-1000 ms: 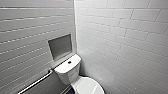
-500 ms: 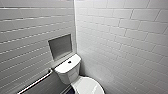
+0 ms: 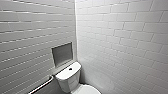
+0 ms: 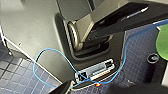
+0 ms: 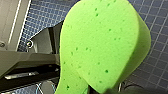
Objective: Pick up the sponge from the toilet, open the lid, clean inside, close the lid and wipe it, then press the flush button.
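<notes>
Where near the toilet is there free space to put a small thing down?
The tank top is bare around the flush button, and the wall niche above it looks free. Between tank and grab bar it is narrow.

porous bright green sponge (image 5: 105, 47); glossy white toilet (image 3: 68, 76) upright

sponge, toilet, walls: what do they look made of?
Sponge: bright green open-cell foam, matte, with small pores dotted over its face.
Toilet: glossy white, likely glazed ceramic; plastic cannot be ruled out.
Walls: white brick-pattern tiles with grout lines and a slight sheen, probably ceramic.
</notes>
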Tool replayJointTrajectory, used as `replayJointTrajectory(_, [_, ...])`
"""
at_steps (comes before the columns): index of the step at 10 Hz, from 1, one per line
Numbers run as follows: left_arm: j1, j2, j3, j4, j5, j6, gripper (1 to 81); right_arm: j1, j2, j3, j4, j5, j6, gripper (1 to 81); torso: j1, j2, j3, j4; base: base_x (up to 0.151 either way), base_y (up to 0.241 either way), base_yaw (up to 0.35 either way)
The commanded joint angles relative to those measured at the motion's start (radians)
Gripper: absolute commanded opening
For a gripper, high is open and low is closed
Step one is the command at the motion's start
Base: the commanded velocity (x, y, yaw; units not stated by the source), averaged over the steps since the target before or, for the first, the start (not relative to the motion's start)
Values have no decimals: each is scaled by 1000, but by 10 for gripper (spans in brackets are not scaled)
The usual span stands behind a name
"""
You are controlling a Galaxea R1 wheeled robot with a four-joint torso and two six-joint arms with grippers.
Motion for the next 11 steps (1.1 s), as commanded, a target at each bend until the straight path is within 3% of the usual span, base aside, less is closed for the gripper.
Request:
replayJointTrajectory(1, [-26, 17, -56, -97, 96, -3, 811, 26, -5, -21, -12, -83, -2, 10, 0, 0, -1, 0, 0, 0, 0])
replayJointTrajectory(3, [-28, 31, -99, -87, 96, 6, 811, 31, 18, -17, 21, -146, -6, 10, -1, 0, 6, 0, 0, 0, 0])
replayJointTrajectory(4, [-32, 31, -99, -85, 96, 9, 811, 20, 35, -23, 53, -138, -52, 10, -1, 0, 6, 0, 0, 0, 0])
replayJointTrajectory(6, [-38, 31, -99, -84, 92, 9, 811, 28, 67, -73, 361, -150, -357, 10, -1, 0, 6, 0, 0, 0, 0])
replayJointTrajectory(7, [-38, 36, -101, -85, 89, 9, 811, 34, 61, -66, 405, -162, -414, 10, -1, 0, 6, 0, 0, 0, 0])
replayJointTrajectory(11, [-90, 40, -127, -85, 88, 6, 811, 89, 58, -95, 399, -230, -417, 10, -1, 0, 6, 0, 0, 0, 0])
